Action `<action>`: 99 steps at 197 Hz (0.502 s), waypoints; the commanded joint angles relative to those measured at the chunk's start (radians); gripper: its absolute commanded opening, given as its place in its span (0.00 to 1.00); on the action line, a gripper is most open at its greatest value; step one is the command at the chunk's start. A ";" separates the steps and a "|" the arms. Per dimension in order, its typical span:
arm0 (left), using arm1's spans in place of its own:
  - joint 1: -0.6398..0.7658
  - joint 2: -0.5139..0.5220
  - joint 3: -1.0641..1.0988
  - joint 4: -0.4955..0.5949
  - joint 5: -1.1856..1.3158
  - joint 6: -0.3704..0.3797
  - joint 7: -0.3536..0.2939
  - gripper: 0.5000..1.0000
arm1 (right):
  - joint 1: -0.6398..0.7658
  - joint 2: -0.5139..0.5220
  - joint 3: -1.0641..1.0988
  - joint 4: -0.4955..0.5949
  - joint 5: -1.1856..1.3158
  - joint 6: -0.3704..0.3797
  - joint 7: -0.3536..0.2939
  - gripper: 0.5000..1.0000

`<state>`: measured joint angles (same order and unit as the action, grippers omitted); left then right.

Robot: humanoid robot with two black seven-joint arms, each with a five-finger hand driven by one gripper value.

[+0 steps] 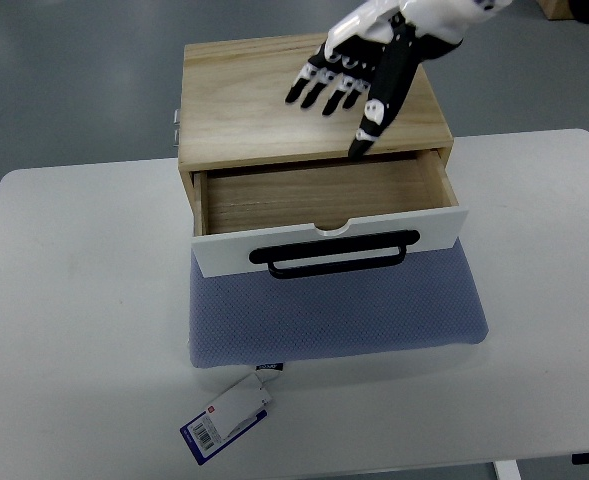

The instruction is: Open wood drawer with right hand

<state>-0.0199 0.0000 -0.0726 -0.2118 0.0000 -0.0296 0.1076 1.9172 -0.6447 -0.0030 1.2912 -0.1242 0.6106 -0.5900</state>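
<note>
Nearest us a tag (pixel 227 417) lies on the table (pixel 64 300), by the blue mat (pixel 334 315). On the mat sits the box (pixel 264 100), its drawer (pixel 329 215) pulled out. Our right hand (pixel 359 75) hovers above the box, fingers (pixel 319 85) spread, holding nothing.

1. The right hand (pixel 359 72) is the only part of the robot in view, a five-fingered mechanical hand.
2. Its back and wrist are covered by glossy white shells with smooth, rounded edges.
3. The fingers (pixel 326 85) are mostly black, built of short jointed segments.
4. Small white or pale grey plates sit at the knuckle joints, giving each finger a banded black-and-white look.
5. The fingertips are plain black and rounded.
6. The thumb (pixel 379 105) is thicker than the fingers, long and black, with two pale patches towards its tip.
</note>
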 commanded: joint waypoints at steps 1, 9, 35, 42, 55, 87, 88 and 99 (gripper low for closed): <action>0.000 0.000 0.002 -0.003 0.000 -0.001 0.000 1.00 | -0.070 -0.021 0.100 -0.130 0.000 0.000 0.019 0.89; 0.000 0.000 0.002 -0.005 0.000 0.000 0.000 1.00 | -0.112 -0.023 0.158 -0.190 0.000 0.000 0.036 0.89; 0.000 0.000 0.002 -0.001 0.000 0.000 0.000 1.00 | -0.277 -0.013 0.339 -0.358 -0.005 -0.026 0.088 0.89; 0.000 0.000 0.002 -0.001 0.000 0.000 0.000 1.00 | -0.291 -0.012 0.354 -0.372 -0.005 -0.032 0.093 0.89; 0.000 0.000 0.002 -0.001 0.000 -0.001 0.000 1.00 | -0.409 0.005 0.489 -0.469 -0.005 -0.091 0.147 0.89; 0.000 0.000 0.002 -0.005 0.000 -0.001 0.000 1.00 | -0.583 0.045 0.701 -0.569 -0.002 -0.180 0.254 0.89; 0.000 0.000 0.002 -0.005 0.000 0.000 0.000 1.00 | -0.595 0.048 0.716 -0.575 -0.002 -0.186 0.265 0.89; 0.000 0.000 0.002 -0.006 0.002 0.000 0.000 1.00 | -0.652 0.069 0.781 -0.605 0.000 -0.221 0.324 0.89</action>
<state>-0.0197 0.0001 -0.0705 -0.2149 0.0000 -0.0294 0.1074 1.3759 -0.6092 0.6481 0.7442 -0.1268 0.4509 -0.3638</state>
